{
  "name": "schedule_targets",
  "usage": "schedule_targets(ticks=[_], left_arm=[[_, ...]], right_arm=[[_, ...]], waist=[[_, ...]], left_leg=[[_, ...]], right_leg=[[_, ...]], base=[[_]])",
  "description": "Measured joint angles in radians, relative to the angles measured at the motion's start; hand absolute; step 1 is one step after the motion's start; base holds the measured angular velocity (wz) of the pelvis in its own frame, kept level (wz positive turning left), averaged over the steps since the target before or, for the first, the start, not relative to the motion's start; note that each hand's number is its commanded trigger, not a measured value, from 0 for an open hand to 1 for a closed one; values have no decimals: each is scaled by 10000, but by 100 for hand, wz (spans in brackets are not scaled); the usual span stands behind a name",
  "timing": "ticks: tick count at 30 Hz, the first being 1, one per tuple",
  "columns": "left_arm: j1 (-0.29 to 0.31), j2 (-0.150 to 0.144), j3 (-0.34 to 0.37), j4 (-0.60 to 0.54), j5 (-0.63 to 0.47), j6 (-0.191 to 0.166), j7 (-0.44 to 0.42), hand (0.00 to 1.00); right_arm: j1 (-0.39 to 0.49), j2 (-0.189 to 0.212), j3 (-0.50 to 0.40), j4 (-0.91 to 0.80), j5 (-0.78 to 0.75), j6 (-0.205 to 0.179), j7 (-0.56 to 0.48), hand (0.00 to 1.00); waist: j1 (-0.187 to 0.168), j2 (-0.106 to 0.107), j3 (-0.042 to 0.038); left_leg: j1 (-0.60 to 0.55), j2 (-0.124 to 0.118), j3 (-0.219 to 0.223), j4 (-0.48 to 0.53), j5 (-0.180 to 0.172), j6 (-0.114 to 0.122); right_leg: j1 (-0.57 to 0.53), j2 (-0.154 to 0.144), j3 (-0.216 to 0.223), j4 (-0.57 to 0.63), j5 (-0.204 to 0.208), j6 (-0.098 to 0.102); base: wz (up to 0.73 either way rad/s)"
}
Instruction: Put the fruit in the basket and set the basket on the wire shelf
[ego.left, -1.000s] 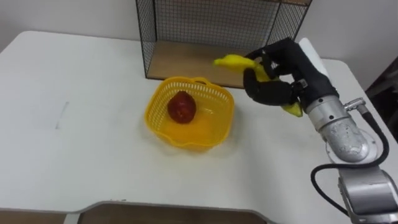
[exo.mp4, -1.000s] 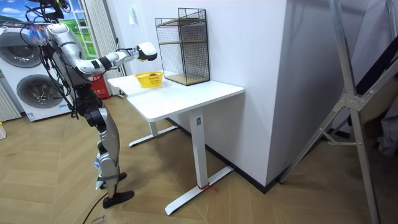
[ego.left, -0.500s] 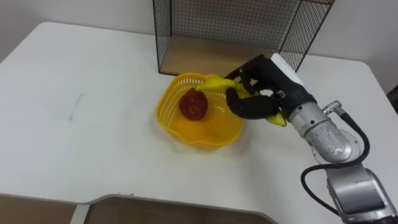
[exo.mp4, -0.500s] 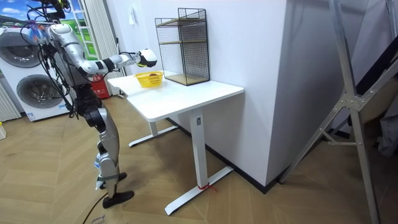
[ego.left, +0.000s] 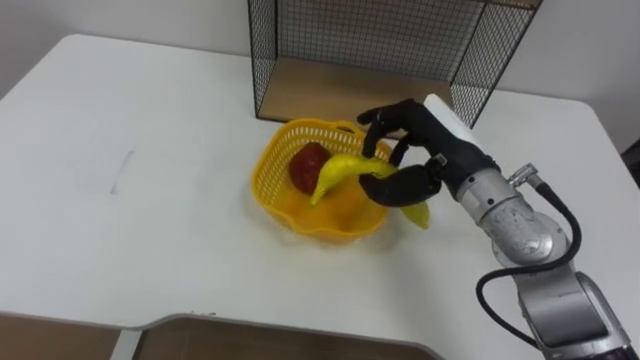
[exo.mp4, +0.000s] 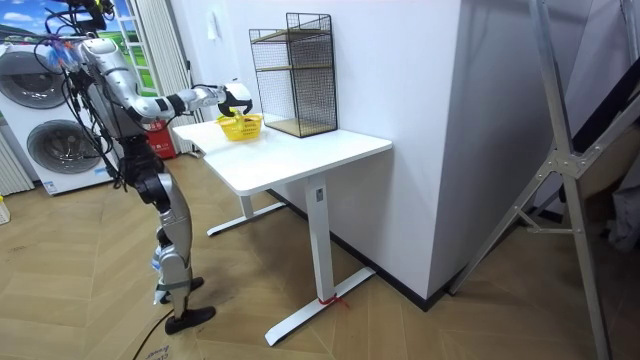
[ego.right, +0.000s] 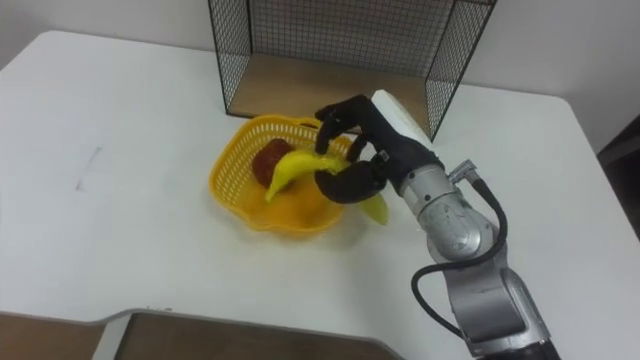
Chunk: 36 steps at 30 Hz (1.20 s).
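Observation:
A yellow plastic basket (ego.left: 272, 203) stands on the white table (ego.left: 150, 220) just in front of the wire shelf (ego.left: 400, 40). A red fruit (ego.left: 305, 162) lies inside it. My right hand (ego.left: 425, 150) is over the basket's right rim. Its thumb is curled under a banana (ego.left: 340, 172) and its fingers arch loosely over it. The banana slants down, its left tip low inside the basket beside the red fruit, its other end sticking out past the rim. In the room view I stand at the table's long front side, arm stretched to the basket (exo.mp4: 240, 126).
The shelf has black mesh walls and a wooden bottom board (ego.left: 340, 85), with its open front facing the basket. A faint mark (ego.left: 122, 170) is on the table's left part. The table's front edge runs close below. Washing machines (exo.mp4: 50, 130) stand behind me.
My right hand has carried the banana left and down, from beside the basket to over it. The banana's tip now dips into the basket and my fingers have loosened. The camera shifted slightly.

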<state>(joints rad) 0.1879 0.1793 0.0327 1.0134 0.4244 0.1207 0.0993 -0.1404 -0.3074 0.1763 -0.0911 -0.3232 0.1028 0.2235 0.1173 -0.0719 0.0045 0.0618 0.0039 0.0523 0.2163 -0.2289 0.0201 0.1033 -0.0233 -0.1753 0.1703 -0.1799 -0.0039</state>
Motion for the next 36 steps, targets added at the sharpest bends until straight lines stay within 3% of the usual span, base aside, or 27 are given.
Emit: schedule_targets(ticks=[13, 31, 36], left_arm=[[1, -4, -26, -34, 2, -63, -1, 0], [0, -8, -179, -35, 5, -64, 9, 0], [-1, -6, -218, -31, -8, -89, 11, 0]], right_arm=[[2, 130, 1, 397, -538, -1, 89, 0], [2, 168, 217, 397, -589, -1, 63, 0], [3, 164, 279, 408, 188, -5, -5, 0]], waist=[[6, 5, 75], [5, 41, 20], [-3, 20, 16]], left_leg=[[-49, -2, 14, -3, 0, 4], [-24, -6, 14, 32, 8, 11], [27, -5, -3, 1, 7, 10]], right_leg=[[13, -14, -72, 12, 3, 4], [53, -25, -137, 5, 2, 4], [119, -24, -159, 4, 2, 4]], base=[[0], [0], [0]])
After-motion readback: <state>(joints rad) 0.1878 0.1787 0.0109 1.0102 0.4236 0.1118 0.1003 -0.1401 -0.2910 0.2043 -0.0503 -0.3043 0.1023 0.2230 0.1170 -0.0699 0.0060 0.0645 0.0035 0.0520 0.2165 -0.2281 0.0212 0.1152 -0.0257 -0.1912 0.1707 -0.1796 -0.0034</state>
